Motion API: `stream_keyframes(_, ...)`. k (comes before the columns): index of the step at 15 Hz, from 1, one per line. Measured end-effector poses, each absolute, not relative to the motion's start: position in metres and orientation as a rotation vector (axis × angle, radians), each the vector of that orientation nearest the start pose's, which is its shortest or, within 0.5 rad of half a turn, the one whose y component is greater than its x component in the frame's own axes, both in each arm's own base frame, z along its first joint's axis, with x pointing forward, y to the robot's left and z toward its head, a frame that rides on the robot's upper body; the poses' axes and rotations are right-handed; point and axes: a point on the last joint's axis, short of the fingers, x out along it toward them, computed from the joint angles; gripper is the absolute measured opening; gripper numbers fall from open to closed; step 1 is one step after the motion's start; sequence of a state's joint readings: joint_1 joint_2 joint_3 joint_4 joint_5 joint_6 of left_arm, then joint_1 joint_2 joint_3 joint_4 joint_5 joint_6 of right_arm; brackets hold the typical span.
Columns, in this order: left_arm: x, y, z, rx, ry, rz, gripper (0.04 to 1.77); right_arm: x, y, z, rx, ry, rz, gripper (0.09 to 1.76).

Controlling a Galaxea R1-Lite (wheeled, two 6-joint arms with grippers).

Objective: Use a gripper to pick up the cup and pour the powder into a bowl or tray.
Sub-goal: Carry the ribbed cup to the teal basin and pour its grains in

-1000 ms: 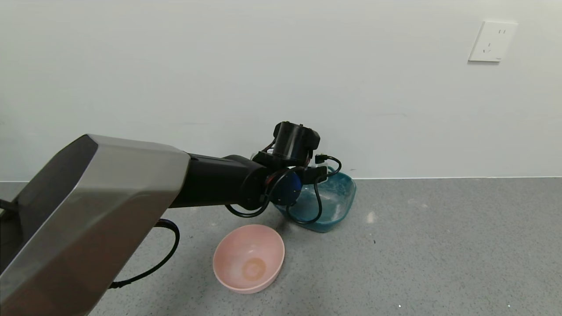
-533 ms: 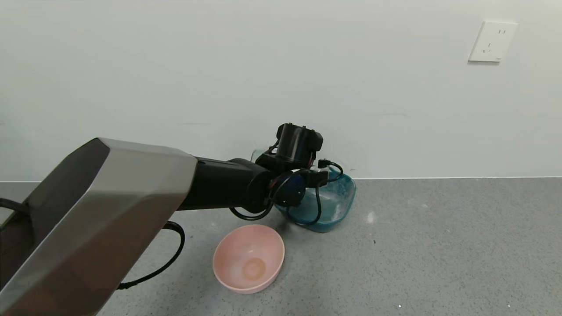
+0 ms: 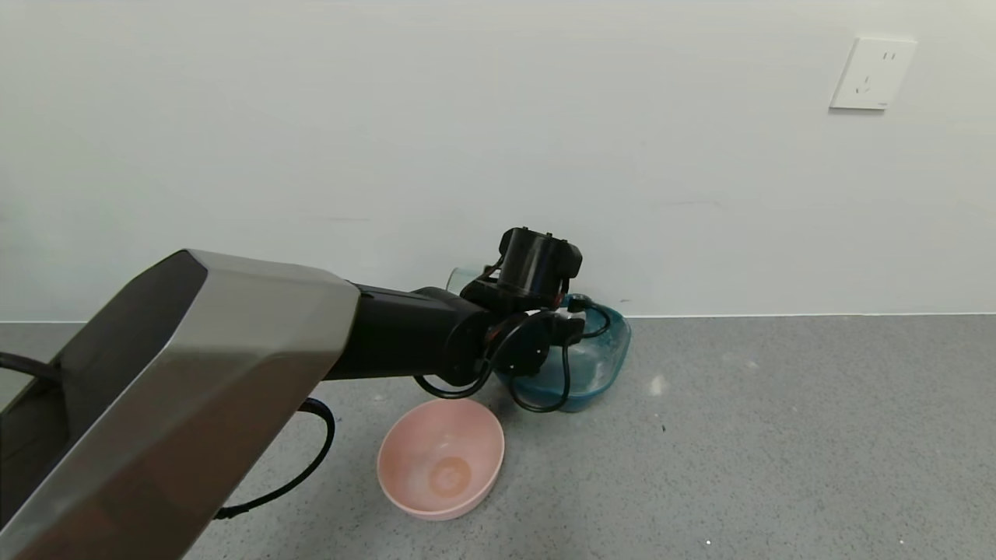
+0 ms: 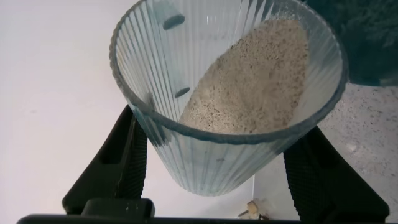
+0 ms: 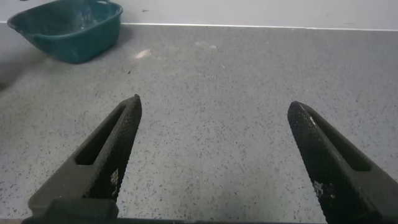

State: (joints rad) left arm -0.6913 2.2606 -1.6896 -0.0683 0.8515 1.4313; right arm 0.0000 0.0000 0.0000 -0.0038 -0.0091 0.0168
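While your left gripper [image 4: 217, 155] clamps the tilted cup [image 4: 227, 93] of powder [image 4: 255, 81] beside the wall, over the teal dish's [image 3: 603, 365] rim, your right gripper [image 5: 217, 155] hangs wide open above bare counter [image 5: 217, 93].

We see a round pink bowl [image 3: 441, 457] sitting upright on our grey speckled desk [image 3: 778, 435], and a white wall socket [image 3: 872, 73] mounted high on the pale wall [image 3: 311, 117].

In the head view the cup [image 3: 461, 277] is mostly hidden behind the left gripper [image 3: 545, 311] — only a sliver of its base end is seen. The teal dish [image 3: 603, 365] is partly covered by cables, and its contents cannot be made out.
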Motion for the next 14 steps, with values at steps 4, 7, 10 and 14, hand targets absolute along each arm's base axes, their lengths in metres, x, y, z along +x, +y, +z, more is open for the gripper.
stream_keyframes(4,0.3632,-0.2854,0.1538,1.808,0.436,-0.125,1.27,-0.0228,-0.0002,0.0759,0.017,-0.004,-0.010,1.71)
stream_keyframes(7,0.3623,-0.2861,0.1538,1.832,0.445,-0.116,1.27,-0.0228,-0.0002,0.0759,0.016,-0.004,-0.009,1.71)
stream_keyframes(10,0.3632,-0.2871,0.1515,1.851,0.462,-0.098,1.27,-0.0228,-0.0002,0.0759,0.017,-0.004,-0.009,1.71)
stream_keyframes(14,0.3638,-0.2880,0.1495,1.870,0.478,-0.081,1.27,-0.0228,-0.0002,0.0759,0.017,-0.004,-0.010,1.71)
